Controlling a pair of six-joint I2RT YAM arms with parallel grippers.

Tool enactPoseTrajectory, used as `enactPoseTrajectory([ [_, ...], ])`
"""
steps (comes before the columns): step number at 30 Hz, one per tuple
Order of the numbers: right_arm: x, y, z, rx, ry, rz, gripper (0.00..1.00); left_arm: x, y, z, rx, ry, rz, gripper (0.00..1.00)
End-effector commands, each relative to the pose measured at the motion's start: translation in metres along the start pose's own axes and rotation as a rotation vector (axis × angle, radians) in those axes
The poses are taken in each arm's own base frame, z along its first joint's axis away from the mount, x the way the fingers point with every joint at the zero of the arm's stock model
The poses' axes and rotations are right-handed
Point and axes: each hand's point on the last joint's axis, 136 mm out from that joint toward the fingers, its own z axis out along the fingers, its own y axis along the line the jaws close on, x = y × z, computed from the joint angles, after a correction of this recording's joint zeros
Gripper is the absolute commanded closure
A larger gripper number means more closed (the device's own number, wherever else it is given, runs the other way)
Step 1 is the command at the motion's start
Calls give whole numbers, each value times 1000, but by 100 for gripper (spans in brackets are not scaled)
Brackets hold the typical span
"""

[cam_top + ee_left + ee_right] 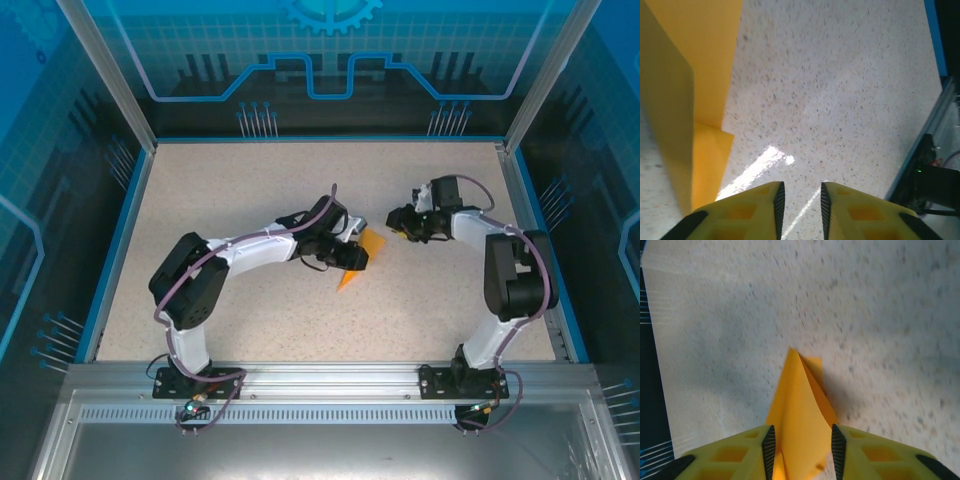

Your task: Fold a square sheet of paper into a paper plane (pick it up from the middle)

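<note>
Right gripper (801, 435) is above and beside the paper's (372, 243) wide end, mid table (250, 320)
Long axis runs away from it, tip toward the near edge; it's not pinched. Left gripper (800, 191) slightly apart, empty, paper just beside.

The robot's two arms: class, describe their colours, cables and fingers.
Left arm and right arm have white links with black joint housings; a purplish cable runs along each. The fingers are yellow plastic with black ribbed pads.
</note>
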Motion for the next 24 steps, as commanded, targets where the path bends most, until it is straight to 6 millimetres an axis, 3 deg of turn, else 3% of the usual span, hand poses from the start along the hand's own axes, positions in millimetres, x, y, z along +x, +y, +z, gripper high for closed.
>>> enactPoseTrajectory([
  [1,25,5,-7,-30,40,-10,59,-4,20,-22,-191,-7,41,67],
  [5,49,6,-7,-50,71,1,54,-7,39,-31,-313,-30,60,56],
  [11,72,14,-3,-73,88,11,52,-5,40,-12,-286,18,67,55],
  [18,90,9,3,-61,114,23,52,4,61,14,-319,74,45,56],
  [24,102,11,5,-59,129,24,51,3,76,21,-365,67,-4,66],
])
